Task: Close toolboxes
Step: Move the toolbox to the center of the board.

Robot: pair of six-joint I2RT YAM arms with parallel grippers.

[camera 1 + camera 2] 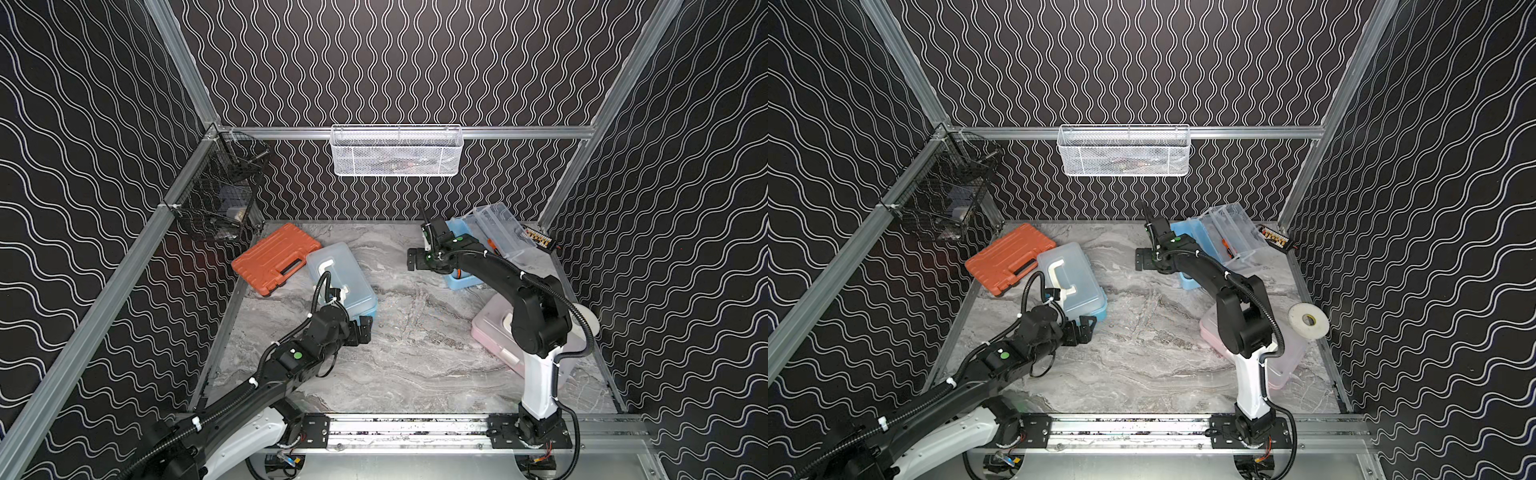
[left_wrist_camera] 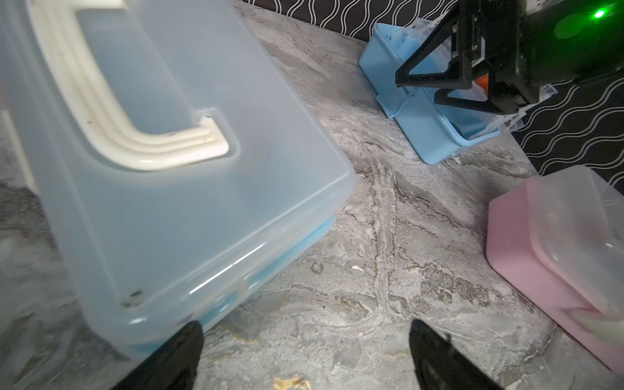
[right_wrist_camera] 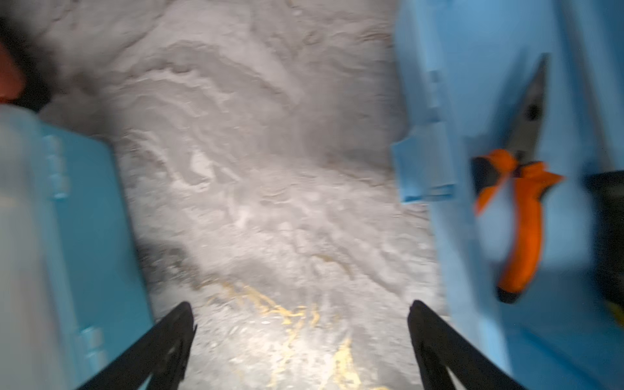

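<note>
I see my left gripper [image 1: 360,329] spread and empty, just beside the lidded blue box [image 1: 343,270] at centre-left. My right gripper [image 1: 412,260] is spread and empty too, beside the open blue box [image 1: 459,283] at upper right. The pink box [image 1: 492,332] sits at lower right, partly behind the right arm.

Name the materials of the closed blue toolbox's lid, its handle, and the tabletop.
Lid: frosted translucent plastic, likely; the blue base shows through. Handle: cream, opaque, ribbed plastic, matte. Tabletop: grey marble-look veining; stone or printed laminate, cannot tell.
</note>
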